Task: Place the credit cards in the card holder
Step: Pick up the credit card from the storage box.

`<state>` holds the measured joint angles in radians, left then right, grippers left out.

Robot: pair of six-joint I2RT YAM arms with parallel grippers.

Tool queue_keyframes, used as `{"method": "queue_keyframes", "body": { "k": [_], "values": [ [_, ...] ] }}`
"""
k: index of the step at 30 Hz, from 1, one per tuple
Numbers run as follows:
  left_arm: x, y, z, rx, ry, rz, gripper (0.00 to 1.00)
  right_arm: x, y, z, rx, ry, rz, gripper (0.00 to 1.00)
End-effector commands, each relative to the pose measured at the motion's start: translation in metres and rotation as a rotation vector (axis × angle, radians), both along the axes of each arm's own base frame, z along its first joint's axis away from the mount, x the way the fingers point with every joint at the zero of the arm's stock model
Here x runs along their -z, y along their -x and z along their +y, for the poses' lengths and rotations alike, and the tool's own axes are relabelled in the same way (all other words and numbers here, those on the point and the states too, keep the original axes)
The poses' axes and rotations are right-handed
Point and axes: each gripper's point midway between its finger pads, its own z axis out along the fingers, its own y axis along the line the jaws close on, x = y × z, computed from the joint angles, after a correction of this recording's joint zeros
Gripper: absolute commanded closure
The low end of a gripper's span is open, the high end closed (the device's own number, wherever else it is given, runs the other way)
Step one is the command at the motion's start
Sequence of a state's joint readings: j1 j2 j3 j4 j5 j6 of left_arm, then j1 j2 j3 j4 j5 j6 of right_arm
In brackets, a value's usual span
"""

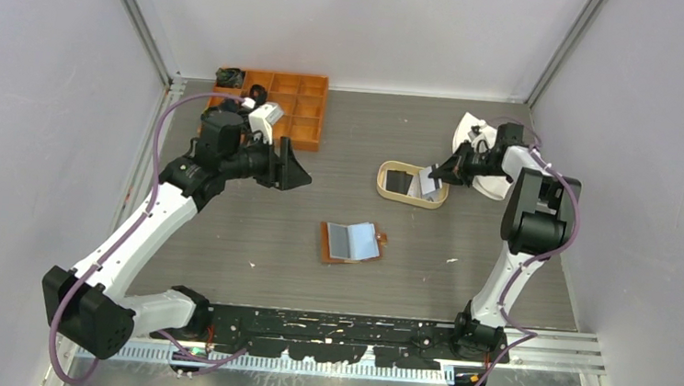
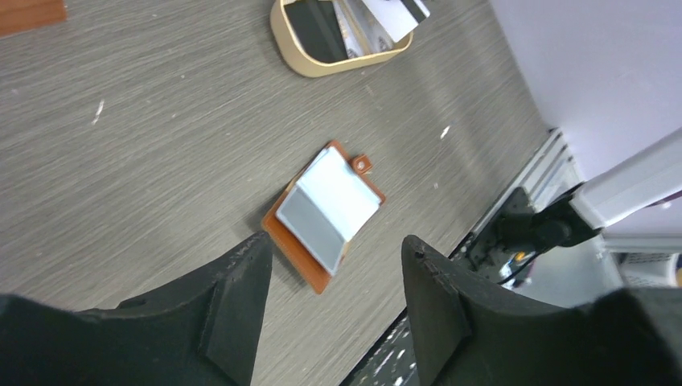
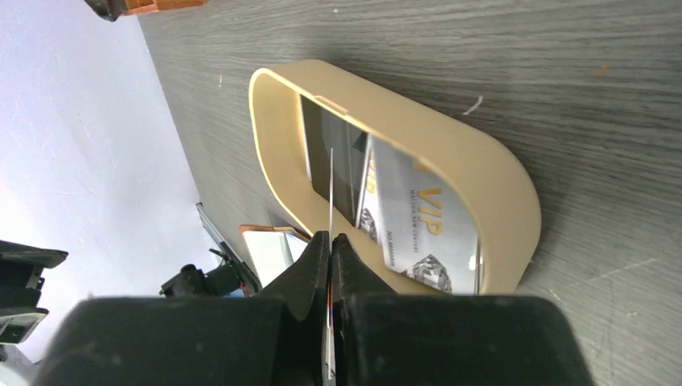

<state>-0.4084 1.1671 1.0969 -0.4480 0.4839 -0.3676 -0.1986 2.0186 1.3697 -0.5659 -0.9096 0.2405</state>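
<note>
Brown leather card holder [image 1: 351, 243] open flat mid-table, grey and whitish inner faces up. In oval tan tray [image 3: 499, 185]: silver VIP credit card [image 3: 418, 221] leaning, black card [image 1: 398, 181] flat. Third card [image 3: 330, 185] edge-on, pinched by right gripper [image 3: 330, 241], fingers closed, above tray.

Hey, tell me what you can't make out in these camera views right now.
The held card: the right wrist view shows only its thin edge in the shut right jaws; its face is unseen.
The card holder pockets: in the left wrist view the grey and whitish sleeves lie flat; their count is unclear.
The tray contents: in the right wrist view the cards overlap, so their number is unclear.
</note>
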Motion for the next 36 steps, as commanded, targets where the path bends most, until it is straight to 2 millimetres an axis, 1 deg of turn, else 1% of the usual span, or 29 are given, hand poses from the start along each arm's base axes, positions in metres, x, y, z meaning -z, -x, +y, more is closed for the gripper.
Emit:
{"method": "queue_keyframes", "body": {
  "k": [1, 3, 4, 5, 7, 8, 9, 10, 11, 12, 15, 19, 23, 29, 31, 33, 35, 36],
  "values": [
    [-0.039, -0.001, -0.015, 0.013, 0.192, -0.017, 0.39, -0.046, 0.003, -0.001, -0.034, 0.024, -0.146, 0.99],
    [-0.058, -0.003, -0.019, -0.034, 0.283, 0.025, 0.36, -0.055, 0.006, 0.000, -0.045, 0.025, -0.172, 1.00],
    [-0.072, -0.001, -0.021, -0.044, 0.328, 0.041, 0.33, -0.059, 0.008, 0.001, -0.051, 0.024, -0.185, 0.99],
    [-0.088, 0.001, -0.024, -0.052, 0.364, 0.043, 0.31, -0.064, 0.009, 0.002, -0.053, 0.022, -0.196, 0.99],
    [-0.123, 0.011, -0.030, -0.072, 0.410, 0.023, 0.26, -0.075, 0.013, 0.004, -0.062, 0.017, -0.223, 0.99],
    [-0.140, 0.014, -0.032, -0.118, 0.423, -0.008, 0.25, -0.080, 0.016, 0.005, -0.070, 0.011, -0.237, 0.99],
    [-0.157, 0.028, -0.041, -0.123, 0.439, -0.029, 0.05, -0.085, 0.018, 0.007, -0.074, 0.008, -0.250, 0.99],
    [-0.172, 0.028, -0.039, -0.181, 0.453, -0.059, 0.01, -0.089, 0.020, 0.007, -0.075, 0.006, -0.264, 0.99],
    [-0.184, 0.043, -0.049, -0.177, 0.466, -0.067, 0.01, -0.093, 0.022, 0.008, -0.077, 0.006, -0.276, 0.99],
    [-0.194, 0.050, -0.053, -0.195, 0.477, -0.073, 0.00, -0.097, 0.023, 0.009, -0.080, 0.004, -0.289, 1.00],
    [-0.219, 0.067, -0.065, -0.217, 0.505, -0.051, 0.00, -0.104, 0.028, 0.012, -0.080, -0.007, -0.306, 0.99],
    [-0.240, 0.086, -0.082, -0.192, 0.533, -0.051, 0.00, -0.107, 0.035, 0.018, -0.088, -0.006, -0.322, 0.99],
    [-0.250, 0.095, -0.092, -0.179, 0.533, -0.072, 0.00, -0.111, 0.039, 0.021, -0.093, 0.000, -0.339, 0.99],
    [-0.252, 0.092, -0.089, -0.213, 0.528, -0.069, 0.00, -0.120, 0.046, 0.031, -0.099, -0.021, -0.375, 1.00],
    [-0.250, 0.091, -0.091, -0.211, 0.521, -0.075, 0.00, -0.123, 0.049, 0.036, -0.102, -0.031, -0.392, 1.00],
    [-0.239, 0.088, -0.094, -0.207, 0.479, -0.099, 0.00, -0.126, 0.053, 0.043, -0.108, -0.048, -0.409, 0.99],
    [-0.213, 0.081, -0.094, -0.208, 0.397, -0.155, 0.00, -0.130, 0.056, 0.053, -0.112, -0.072, -0.440, 0.99],
    [-0.193, 0.075, -0.091, -0.237, 0.358, -0.174, 0.00, -0.132, 0.058, 0.058, -0.113, -0.084, -0.452, 0.99]
  ]
}}
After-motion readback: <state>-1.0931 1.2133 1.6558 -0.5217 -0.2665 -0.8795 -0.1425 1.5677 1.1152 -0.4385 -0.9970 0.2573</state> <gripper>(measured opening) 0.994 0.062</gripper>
